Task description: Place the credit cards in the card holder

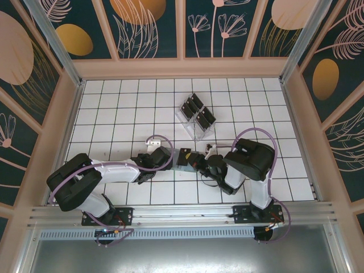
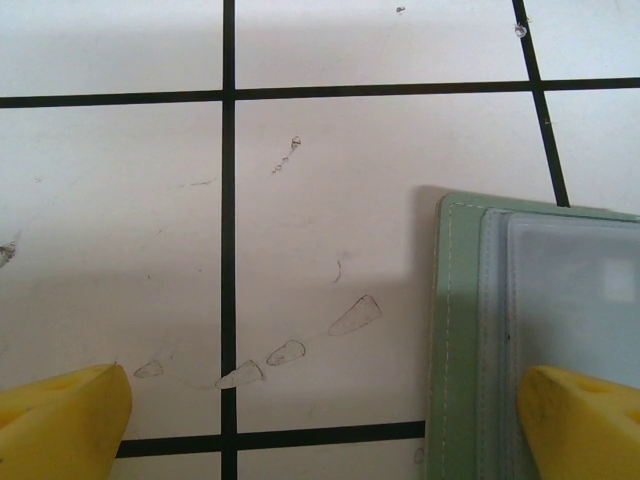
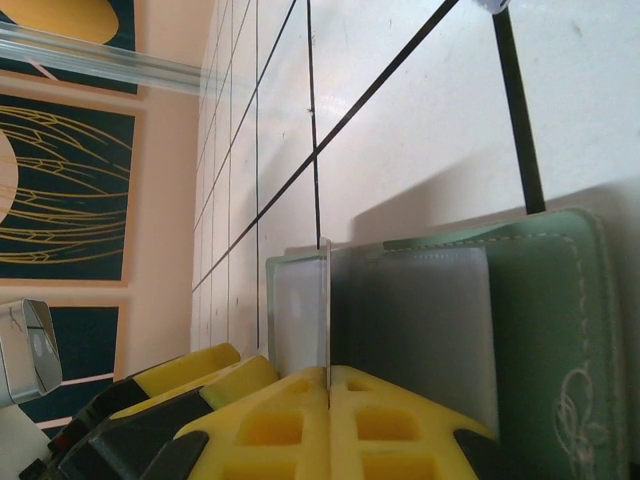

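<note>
The grey-green card holder (image 3: 540, 300) lies open on the white tiles, its translucent pockets facing up. My right gripper (image 3: 328, 372) is shut on a thin credit card (image 3: 328, 300), seen edge-on, which is held about flat over the holder's pockets. My left gripper (image 2: 322, 410) is open wide and low over the tiles. One yellow fingertip (image 2: 580, 420) is over the card holder (image 2: 460, 330), the other is over bare tile. From above, the left gripper (image 1: 173, 158) and right gripper (image 1: 198, 161) meet at the card holder (image 1: 185, 156) in the table's middle. More black credit cards (image 1: 193, 105) stand behind them.
A clear plastic slotted rack (image 1: 196, 128) holding the black cards stands behind the grippers. Walls with a flower print enclose the tiled table on three sides. A metal rail (image 1: 170, 213) runs along the near edge by the arm bases.
</note>
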